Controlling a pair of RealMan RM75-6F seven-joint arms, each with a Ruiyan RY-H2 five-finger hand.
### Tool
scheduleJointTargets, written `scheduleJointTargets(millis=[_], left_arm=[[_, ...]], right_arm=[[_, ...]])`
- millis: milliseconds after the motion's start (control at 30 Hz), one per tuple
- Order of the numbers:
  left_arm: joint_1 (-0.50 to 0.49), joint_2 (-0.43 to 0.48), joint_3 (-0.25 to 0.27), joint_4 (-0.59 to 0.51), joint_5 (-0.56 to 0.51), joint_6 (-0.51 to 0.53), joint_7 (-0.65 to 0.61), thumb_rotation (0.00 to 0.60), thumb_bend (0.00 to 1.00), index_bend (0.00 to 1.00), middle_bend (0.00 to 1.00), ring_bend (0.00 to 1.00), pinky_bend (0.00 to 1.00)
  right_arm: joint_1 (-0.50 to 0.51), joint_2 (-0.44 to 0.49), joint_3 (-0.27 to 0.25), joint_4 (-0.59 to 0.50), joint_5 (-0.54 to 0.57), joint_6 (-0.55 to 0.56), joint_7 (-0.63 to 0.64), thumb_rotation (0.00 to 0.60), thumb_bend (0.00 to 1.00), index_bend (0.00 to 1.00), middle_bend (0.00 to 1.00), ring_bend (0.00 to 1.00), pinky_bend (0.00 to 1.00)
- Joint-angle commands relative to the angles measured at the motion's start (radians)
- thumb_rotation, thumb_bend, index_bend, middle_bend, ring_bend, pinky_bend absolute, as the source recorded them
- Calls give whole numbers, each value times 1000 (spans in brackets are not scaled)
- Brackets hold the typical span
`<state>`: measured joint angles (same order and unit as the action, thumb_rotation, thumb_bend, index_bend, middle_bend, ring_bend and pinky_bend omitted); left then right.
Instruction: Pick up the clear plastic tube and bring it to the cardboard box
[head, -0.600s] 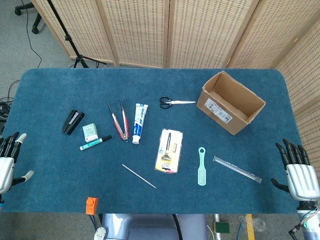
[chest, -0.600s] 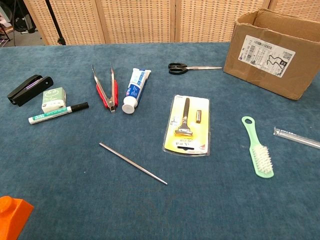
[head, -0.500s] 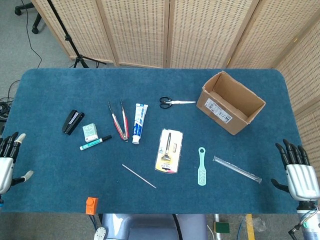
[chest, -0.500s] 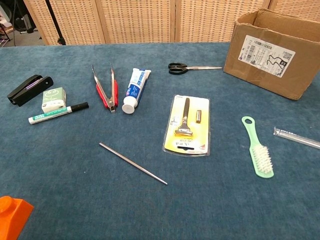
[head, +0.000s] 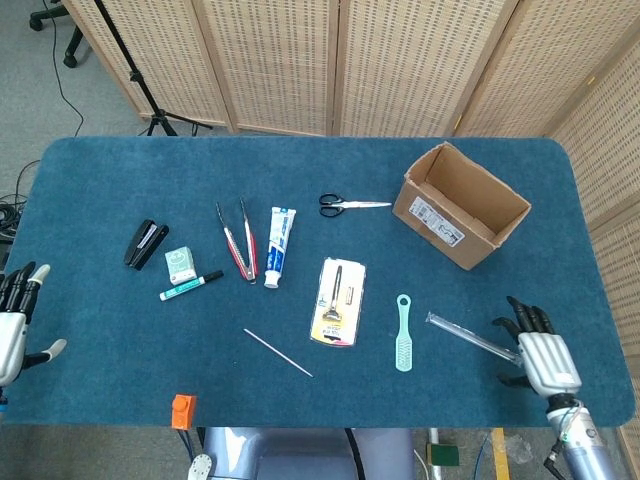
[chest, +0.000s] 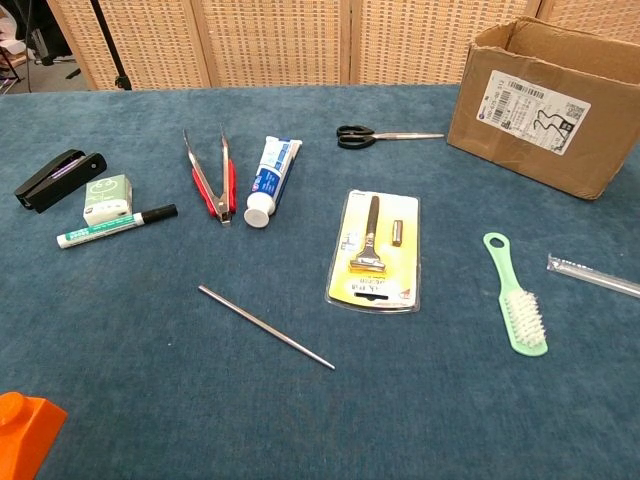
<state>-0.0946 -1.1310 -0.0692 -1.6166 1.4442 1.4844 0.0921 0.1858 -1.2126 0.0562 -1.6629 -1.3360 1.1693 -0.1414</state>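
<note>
- The bench (head: 300, 170) is covered in dark blue carpet-like cloth with rounded corners. Behind it stand woven wicker screen panels (head: 270, 60) in light wood frames, and a black stand leg (head: 130, 70) rests on the grey floor at the far left.
- One clear plastic tube (head: 472, 337) lies flat on the cloth near the right front, just right of the brush; only its left end (chest: 592, 275) shows at the edge of the chest view.
- One cardboard box (head: 460, 205) stands open-topped at the far right, well apart from the tube. Its side carries a white shipping label (chest: 532, 104) with a barcode; the print is too small to read.
- One each of the rest: black-handled scissors (head: 352, 205), toothpaste tube (head: 278, 246), red-handled tongs (head: 238, 240), black stapler (head: 145, 243), small green box (head: 181, 263), green marker (head: 190, 285), thin metal rod (head: 278, 352), mint-green brush (head: 403, 333), razor in a yellow blister pack (head: 338, 301), orange block (head: 182, 410) at the front edge.
- The toothpaste lettering and the pack's text cannot be made out.
- The right hand (head: 540, 355) sits over the cloth at the tube's right end, fingers spread apart, gripping nothing; whether it touches the tube cannot be told.
- The left hand (head: 12, 325) hovers over the cloth at the bench's left edge, fingers apart and empty.
</note>
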Motion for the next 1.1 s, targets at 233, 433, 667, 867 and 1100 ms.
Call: scheduleJointTargets(millis=[233, 433, 667, 867, 1100], left_arm=[[-10, 3, -8, 6, -27, -28, -7, 600, 0, 0, 0, 0, 0], [-11, 1, -10, 7, -33, -29, -4, 600, 0, 0, 0, 0, 0], [-9, -2, -8, 4, -29, -24, 3, 600, 0, 0, 0, 0, 0], [-9, 1, -11, 3, -32, -21, -3, 600, 0, 0, 0, 0, 0], [-9, 6, -15, 2, -38, -22, -12, 600, 0, 0, 0, 0, 0]], right_arm=[[116, -145, 82, 67, 258, -106, -169, 600, 311, 351, 0, 0, 0], [120, -145, 78, 55, 283, -98, -173, 600, 311, 387, 0, 0, 0], [128, -166, 67, 85, 283, -85, -180, 600, 311, 414, 0, 0, 0], [131, -184, 55, 107, 284, -79, -189, 600, 311, 414, 0, 0, 0], [143, -212, 52, 126, 304, -83, -208, 600, 311, 413, 0, 0, 0]])
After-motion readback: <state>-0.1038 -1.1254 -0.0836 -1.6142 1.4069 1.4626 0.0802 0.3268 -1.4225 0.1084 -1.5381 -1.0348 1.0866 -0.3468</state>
